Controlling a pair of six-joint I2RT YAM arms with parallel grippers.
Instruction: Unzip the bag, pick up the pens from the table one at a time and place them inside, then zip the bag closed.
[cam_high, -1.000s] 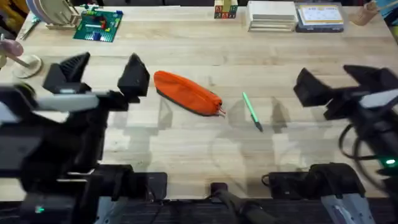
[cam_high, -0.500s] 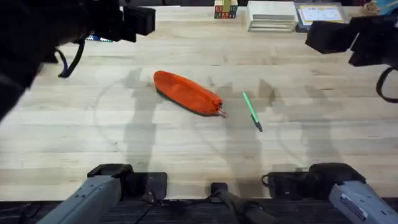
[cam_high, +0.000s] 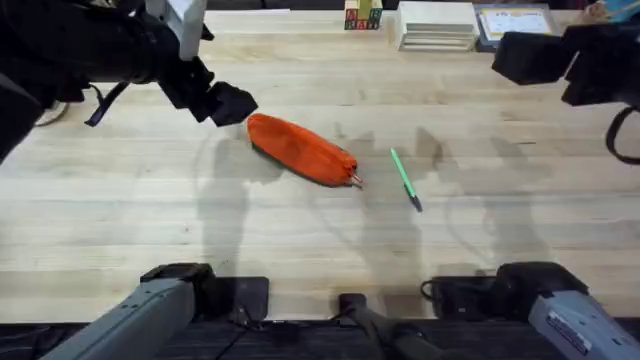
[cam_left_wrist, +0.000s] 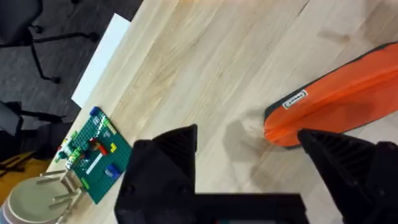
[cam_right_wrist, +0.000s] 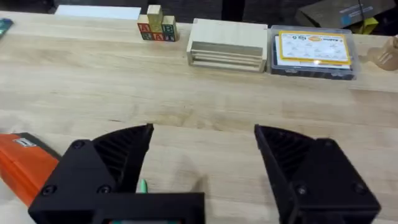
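A: The near edge of the bench (cam_high: 300, 250) is seen bare, light planks running across, with the two arm bases below it.

B: And a little farther in, the orange bag (cam_high: 300, 148) is found lying flat near the middle, slanted, its zipper pull at the lower right end. The zipper looks closed, though the teeth cannot be made out clearly.

A: The green pen (cam_high: 405, 179) is seen just to the right of it, apart from the bag, dark tip pointing toward the near side.

B: The left claw (cam_high: 222, 103) is held above the bag's upper left end. From the left wrist its two black fingers (cam_left_wrist: 165, 168) are seen spread wide, nothing between them, with the bag's end (cam_left_wrist: 336, 102) and its small white label showing past them.

A: The claw is not in contact with the bag.

B: The right claw (cam_high: 535, 60) is raised at the far right, well apart from the pen. Its fingers (cam_right_wrist: 102, 165) are likewise parted and empty in the right wrist view.

A: Farther back, a green brick plate (cam_left_wrist: 93, 155), toy letter blocks (cam_right_wrist: 155, 25), a stack of wooden boards (cam_right_wrist: 229, 45) and a clear plastic box (cam_right_wrist: 314, 53) are lined along the far edge.
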